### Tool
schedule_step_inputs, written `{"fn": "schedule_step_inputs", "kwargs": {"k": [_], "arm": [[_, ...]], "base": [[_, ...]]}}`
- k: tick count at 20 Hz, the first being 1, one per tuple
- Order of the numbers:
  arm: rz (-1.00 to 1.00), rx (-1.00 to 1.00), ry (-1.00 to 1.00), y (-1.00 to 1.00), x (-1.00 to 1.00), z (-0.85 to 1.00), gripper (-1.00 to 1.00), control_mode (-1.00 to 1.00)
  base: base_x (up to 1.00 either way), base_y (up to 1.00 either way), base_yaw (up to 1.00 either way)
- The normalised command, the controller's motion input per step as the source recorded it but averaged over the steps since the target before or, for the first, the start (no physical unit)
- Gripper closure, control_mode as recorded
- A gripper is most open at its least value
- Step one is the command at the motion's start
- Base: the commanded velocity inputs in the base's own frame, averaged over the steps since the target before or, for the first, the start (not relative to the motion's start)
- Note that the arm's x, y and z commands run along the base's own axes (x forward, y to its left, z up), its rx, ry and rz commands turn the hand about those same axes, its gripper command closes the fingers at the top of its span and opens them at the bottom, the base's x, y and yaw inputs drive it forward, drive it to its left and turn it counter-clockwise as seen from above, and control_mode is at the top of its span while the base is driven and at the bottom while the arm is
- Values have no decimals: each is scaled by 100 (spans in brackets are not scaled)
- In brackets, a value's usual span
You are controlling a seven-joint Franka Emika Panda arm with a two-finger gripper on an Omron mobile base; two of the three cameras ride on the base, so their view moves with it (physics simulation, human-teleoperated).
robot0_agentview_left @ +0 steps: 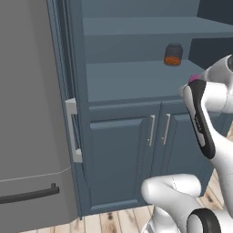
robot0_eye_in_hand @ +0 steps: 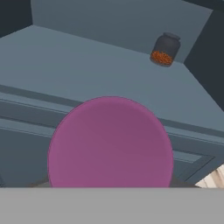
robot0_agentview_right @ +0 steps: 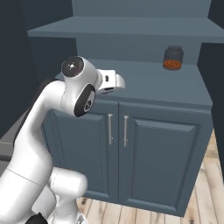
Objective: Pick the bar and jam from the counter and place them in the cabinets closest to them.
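I have the jam (robot0_eye_in_hand: 110, 142) right in front of the hand camera, a big pink round blocking the lower middle, so I judge the gripper (robot0_agentview_right: 114, 83) is clamped on it, though the fingertips themselves are hidden behind the jar. From the left base view a sliver of pink peeks out at the hand, at the shelf's front edge. The open shelf (robot0_eye_in_hand: 87, 65) of the cabinet (robot0_agentview_right: 131, 144) lies straight ahead and slightly below the jar, so the coming move is a forward reach. A dark jar (robot0_eye_in_hand: 164, 49) sits deep at the back right, well apart. I can read no labels or writing.
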Motion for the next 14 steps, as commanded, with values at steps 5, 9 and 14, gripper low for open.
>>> {"fn": "schedule_step_inputs", "kwargs": {"k": [5, 9, 14], "arm": [[0, 0, 0, 0, 3, -10, 100, -100], [0, 0, 1, 0, 13, -20, 100, -100], [0, 3, 1, 0, 32, -10, 100, -100]], "base": [[0, 0, 0], [0, 0, 0], [0, 0, 0]]}}
